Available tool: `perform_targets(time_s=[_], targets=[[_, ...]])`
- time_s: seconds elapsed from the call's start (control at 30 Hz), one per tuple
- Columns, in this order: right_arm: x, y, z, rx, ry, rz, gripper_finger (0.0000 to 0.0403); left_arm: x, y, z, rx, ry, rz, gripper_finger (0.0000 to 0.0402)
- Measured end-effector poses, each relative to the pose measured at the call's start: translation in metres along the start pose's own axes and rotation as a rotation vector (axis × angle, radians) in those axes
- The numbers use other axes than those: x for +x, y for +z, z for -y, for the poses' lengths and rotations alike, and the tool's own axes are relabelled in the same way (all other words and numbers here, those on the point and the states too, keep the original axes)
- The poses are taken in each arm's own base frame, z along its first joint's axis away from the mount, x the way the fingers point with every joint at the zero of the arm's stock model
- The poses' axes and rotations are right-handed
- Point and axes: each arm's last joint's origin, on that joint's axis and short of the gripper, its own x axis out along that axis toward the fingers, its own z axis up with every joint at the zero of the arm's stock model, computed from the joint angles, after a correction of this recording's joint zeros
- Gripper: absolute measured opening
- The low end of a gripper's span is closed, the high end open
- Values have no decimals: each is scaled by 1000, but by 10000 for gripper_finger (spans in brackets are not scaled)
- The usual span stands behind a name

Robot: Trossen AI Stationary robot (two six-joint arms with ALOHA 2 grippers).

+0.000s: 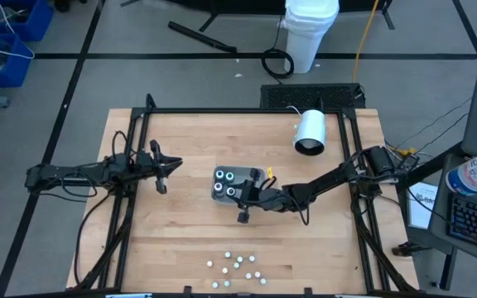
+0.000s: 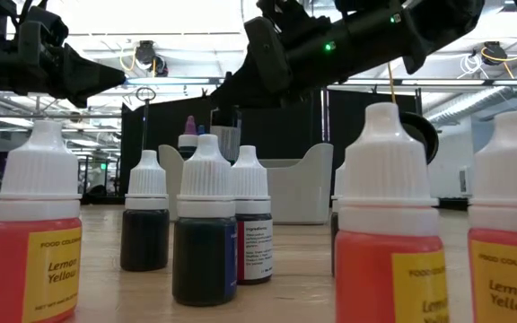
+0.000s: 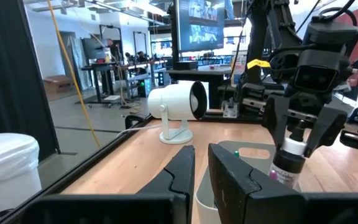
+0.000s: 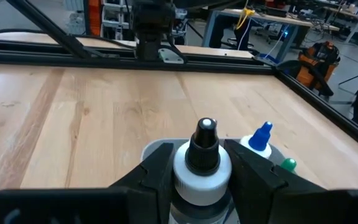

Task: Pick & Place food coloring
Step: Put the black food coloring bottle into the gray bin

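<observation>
One food coloring bottle (image 4: 202, 163), with a white collar and a dark nozzle, sits clamped between the two fingers of the right pincer (image 4: 202, 177). In the left wrist view that same bottle (image 3: 289, 163) hangs upright from the right pincer, its lower end at the rim of the grey tray (image 3: 253, 151). From above, the right pincer (image 1: 243, 204) is at the tray's edge nearest the table's front, a little right of the table's middle. The grey tray (image 1: 255, 175) already carries other small bottles (image 1: 229, 184), their round tops showing pale and teal; the right wrist view shows a blue-tipped bottle (image 4: 262, 135) and a green cap (image 4: 288, 164) just beside the held one.

The rest of the food coloring bottles (image 1: 237, 266) stand as a loose cluster of white-capped dots near the table's front edge, well apart from the tray. The low view looks through them: lemon-yellow labelled ones (image 2: 38, 242) closest, dark-bodied ones (image 2: 205, 235) behind.

The left pincer (image 1: 163, 170) hovers over the table's left part, near its left edge, holding nothing, its fingers (image 3: 180, 171) drawn close together with only a narrow gap.

A white cylinder-shaped lamp stands on its round foot near the table's back right corner. The table (image 1: 189, 240) is pale wood inside a dark frame.
</observation>
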Motion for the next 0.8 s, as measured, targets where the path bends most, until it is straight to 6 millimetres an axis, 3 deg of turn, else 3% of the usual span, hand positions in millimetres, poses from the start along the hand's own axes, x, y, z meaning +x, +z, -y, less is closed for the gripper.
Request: perform_targets(time_s=[0.27,0.5,0.8], targets=[[6,-4,8,73,-32,-18,117,0,0,0,0,0,1,51],[13,-18,3,48,-24,-19,120,0,0,0,0,0,4,51],[16,-21,7,44,-33,-29,120,0,0,0,0,0,4,51]])
